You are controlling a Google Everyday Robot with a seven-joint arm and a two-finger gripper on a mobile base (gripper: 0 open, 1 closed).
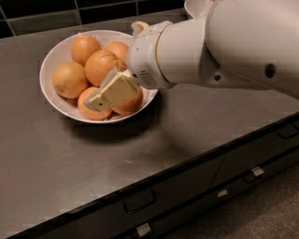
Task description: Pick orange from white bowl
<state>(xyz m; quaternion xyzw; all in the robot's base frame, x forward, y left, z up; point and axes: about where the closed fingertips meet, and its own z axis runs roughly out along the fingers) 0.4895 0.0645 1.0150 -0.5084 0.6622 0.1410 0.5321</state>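
Observation:
The white bowl [50, 63] stands on the dark counter at the back left and holds several oranges. My gripper [114, 91] reaches in from the right, low over the bowl's front right part. It is open above a large orange [134, 103] there and covers most of that orange. That orange still rests in the bowl. Other oranges lie at the left [69, 79], at the back [85, 46] and in the middle [100, 65]. The white arm hides the bowl's right rim.
A second white bowl [195, 6] shows at the top edge behind the arm. The dark counter [93, 154] ends at a front edge above drawers with handles [138, 200]. A dark tiled wall [42, 18] runs along the back.

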